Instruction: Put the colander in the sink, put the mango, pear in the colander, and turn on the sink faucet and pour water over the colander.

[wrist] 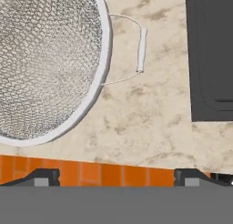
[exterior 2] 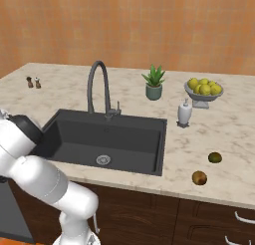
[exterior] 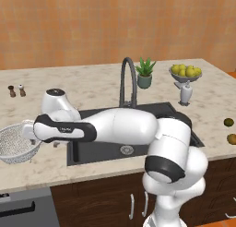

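The colander [exterior: 14,143], a round whitish mesh bowl, rests on the counter left of the sink [exterior: 99,150]. In the hand view its mesh [wrist: 45,63] lies at the upper left and its wire side handle [wrist: 142,49] points toward the sink's corner [wrist: 211,54]. My gripper [wrist: 117,177] is open above the counter near that handle, holding nothing. The arm [exterior: 115,127] reaches left across the sink. The dark gooseneck faucet [exterior: 129,80] stands behind the basin with no water running. The mango and pear are a dark green fruit [exterior 2: 215,157] and a brownish one [exterior 2: 199,178] right of the sink; I cannot tell which is which.
Behind the sink stands a potted plant [exterior: 145,74], at the back right a footed bowl of yellow fruit [exterior: 185,72], and right of the sink a soap dispenser [exterior: 185,93]. Two small shakers [exterior: 16,90] sit at the back left. The counter's front edge [wrist: 113,161] lies just beyond my fingertips.
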Available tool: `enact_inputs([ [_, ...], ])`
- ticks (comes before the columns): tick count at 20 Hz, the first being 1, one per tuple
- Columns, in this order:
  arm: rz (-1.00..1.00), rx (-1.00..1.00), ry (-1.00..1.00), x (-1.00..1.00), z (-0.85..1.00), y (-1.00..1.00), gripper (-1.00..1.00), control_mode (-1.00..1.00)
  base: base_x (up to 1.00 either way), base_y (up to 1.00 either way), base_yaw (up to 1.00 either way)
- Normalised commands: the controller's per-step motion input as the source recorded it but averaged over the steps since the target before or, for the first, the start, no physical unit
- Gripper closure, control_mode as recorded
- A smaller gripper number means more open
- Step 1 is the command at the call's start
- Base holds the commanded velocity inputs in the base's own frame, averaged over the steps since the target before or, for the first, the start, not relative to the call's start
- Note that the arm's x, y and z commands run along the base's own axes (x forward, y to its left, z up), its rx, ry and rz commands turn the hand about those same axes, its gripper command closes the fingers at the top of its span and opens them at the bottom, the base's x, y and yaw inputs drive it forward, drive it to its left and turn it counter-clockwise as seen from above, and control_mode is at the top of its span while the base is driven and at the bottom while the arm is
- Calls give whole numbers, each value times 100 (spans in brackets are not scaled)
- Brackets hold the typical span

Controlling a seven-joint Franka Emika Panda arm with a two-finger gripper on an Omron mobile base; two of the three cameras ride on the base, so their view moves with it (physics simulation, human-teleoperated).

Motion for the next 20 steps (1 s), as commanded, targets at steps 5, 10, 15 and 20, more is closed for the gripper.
enact_inputs([
  [5,-7,0,0,17,-10,21,-100,-100,0,0,0],
  [10,-7,0,0,17,-14,21,-100,-100,0,0,0],
  [15,-7,0,0,19,-13,20,-100,-100,0,0,0],
  [20,-7,0,0,23,0,23,-100,-100,0,0,0],
])
